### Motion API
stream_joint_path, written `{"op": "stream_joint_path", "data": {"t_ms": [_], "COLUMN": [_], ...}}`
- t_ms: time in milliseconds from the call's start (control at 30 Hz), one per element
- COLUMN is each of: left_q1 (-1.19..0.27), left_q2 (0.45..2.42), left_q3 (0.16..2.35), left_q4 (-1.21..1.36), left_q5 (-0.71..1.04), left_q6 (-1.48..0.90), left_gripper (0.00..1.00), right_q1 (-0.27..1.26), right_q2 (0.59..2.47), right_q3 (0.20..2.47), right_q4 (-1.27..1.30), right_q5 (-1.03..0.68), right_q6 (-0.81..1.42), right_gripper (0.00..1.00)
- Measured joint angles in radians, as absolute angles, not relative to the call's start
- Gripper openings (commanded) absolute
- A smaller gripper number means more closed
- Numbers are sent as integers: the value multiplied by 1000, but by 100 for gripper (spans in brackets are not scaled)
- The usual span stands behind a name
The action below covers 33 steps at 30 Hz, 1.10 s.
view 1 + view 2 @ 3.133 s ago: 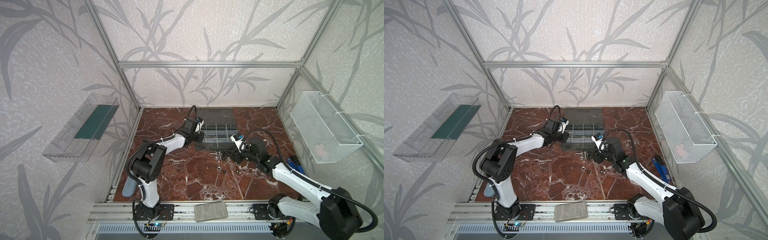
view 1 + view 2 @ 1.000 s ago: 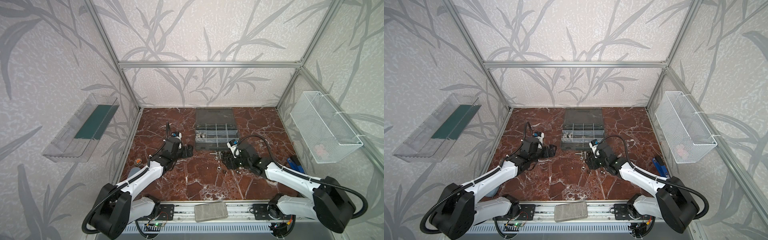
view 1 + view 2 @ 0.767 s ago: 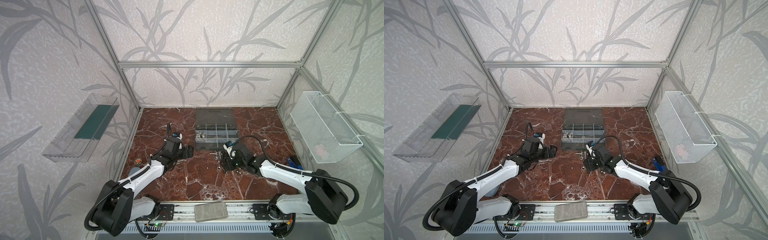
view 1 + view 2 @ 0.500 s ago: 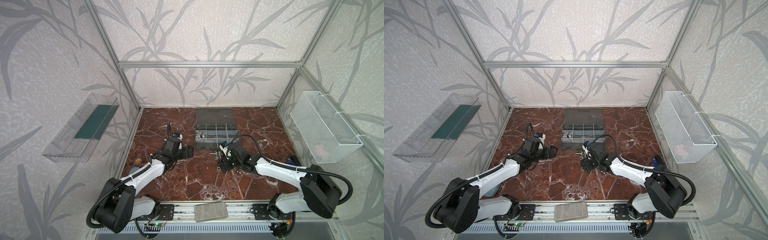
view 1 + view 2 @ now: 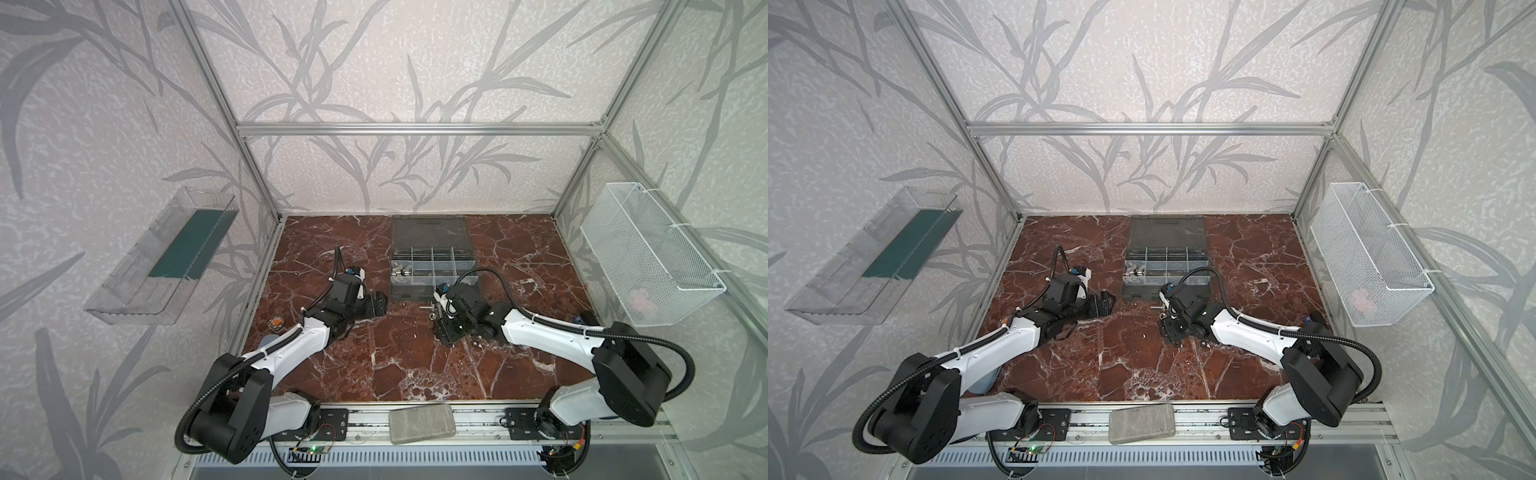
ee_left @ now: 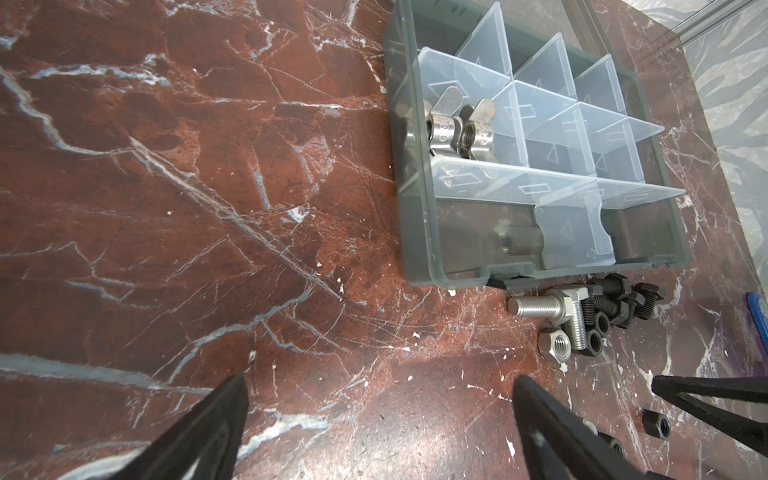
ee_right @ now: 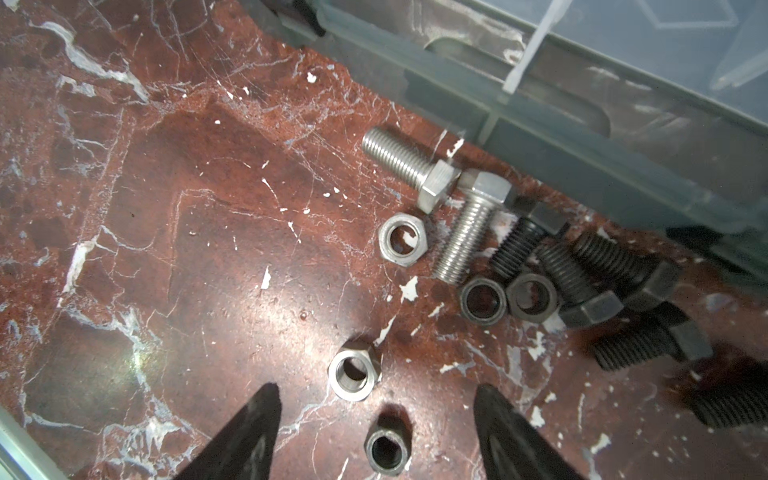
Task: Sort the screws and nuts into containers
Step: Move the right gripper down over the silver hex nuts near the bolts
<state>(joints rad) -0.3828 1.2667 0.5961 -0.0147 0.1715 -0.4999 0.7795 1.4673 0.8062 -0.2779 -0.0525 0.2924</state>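
Left gripper (image 6: 380,384): jaws spread wide, nothing in them, over bare table (image 6: 166,208). The case (image 6: 419,232) lies ahead of its fingertips and off to one side, not touched. In a cell against the side wall nearest this gripper are wing nuts (image 6: 457,129), bunched together and touching each other. In both top views the lid (image 5: 430,232) lies open and flat on the far side of the case.

Right gripper (image 7: 376,390): jaws apart, gripping nothing. A black nut (image 7: 386,449) lies on the table between the two fingers, touching neither. A silver nut (image 7: 354,374) sits just ahead of the fingertips, nearer one finger than the other. Further ahead is a second silver nut (image 7: 401,243). Beyond it are two silver bolts (image 7: 407,166), head against head, at an angle to each other. Beside those is a heap of black bolts (image 7: 582,270), with two black nuts (image 7: 483,300) side by side at its edge. The whole heap lies outside the case, just short of its front wall. Whether the fingertips touch the table: cannot tell.
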Motion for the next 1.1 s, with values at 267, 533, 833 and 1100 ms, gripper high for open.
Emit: {"op": "stream_joint_path", "data": {"t_ms": [267,533,833,1100], "left_q1": [-379,-377,-375,-371], "left_q2": [1267,1267,1267,1267], "left_q3": [596,596,596,596], "left_q4": [-15,-15,-16,-20], "left_q5": [181,185,185,185], "left_q6": [-501,-502,-501,-501], "left_gripper": [97,97,97,97], "right_q1": [815,857,864,865], "right_q2": [1519,1602,1650,1652], "right_q3": [846,920,940,948], "right_q4": [-334,-373,-401,-431], "right_q5": [-49,-41,-28,-15], "right_q6": [296,295,294,291], "right_gripper": [73,67,63,57]}}
